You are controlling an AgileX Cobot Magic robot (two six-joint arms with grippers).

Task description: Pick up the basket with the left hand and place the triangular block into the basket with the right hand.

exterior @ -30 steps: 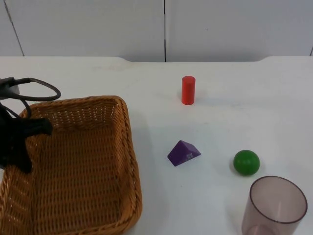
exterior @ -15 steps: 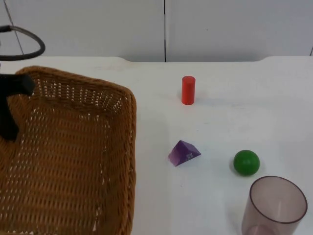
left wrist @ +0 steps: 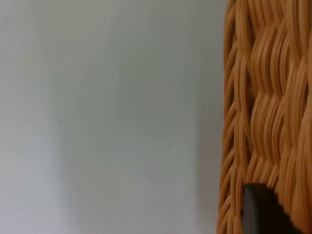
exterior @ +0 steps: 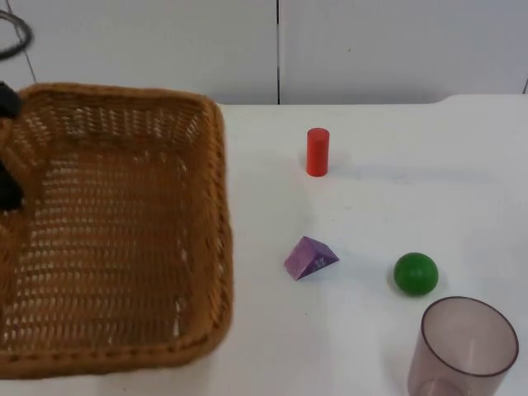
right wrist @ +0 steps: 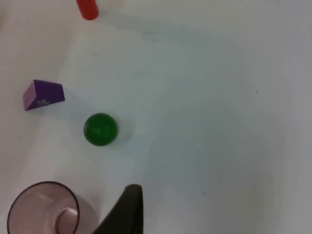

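The wicker basket [exterior: 124,223] hangs raised above the table's left side, and its woven wall [left wrist: 263,97] is close in the left wrist view. My left gripper [exterior: 7,148] is shut on the basket's left rim, one fingertip [left wrist: 258,212] against the weave. The purple triangular block [exterior: 311,257] lies on the table to the right of the basket, apart from it; it is also in the right wrist view [right wrist: 43,94]. My right gripper [right wrist: 127,209] hovers high over the table's right part, well away from the block.
A red cylinder [exterior: 318,152] stands upright behind the block. A green ball [exterior: 415,274] lies to the block's right. A translucent cup [exterior: 466,346] stands at the front right, near the ball. The grey partition wall [exterior: 272,45] closes the back.
The left gripper has lifted the basket off the table; it rose toward the camera and levelled out. The block, ball, cylinder and cup have not moved.
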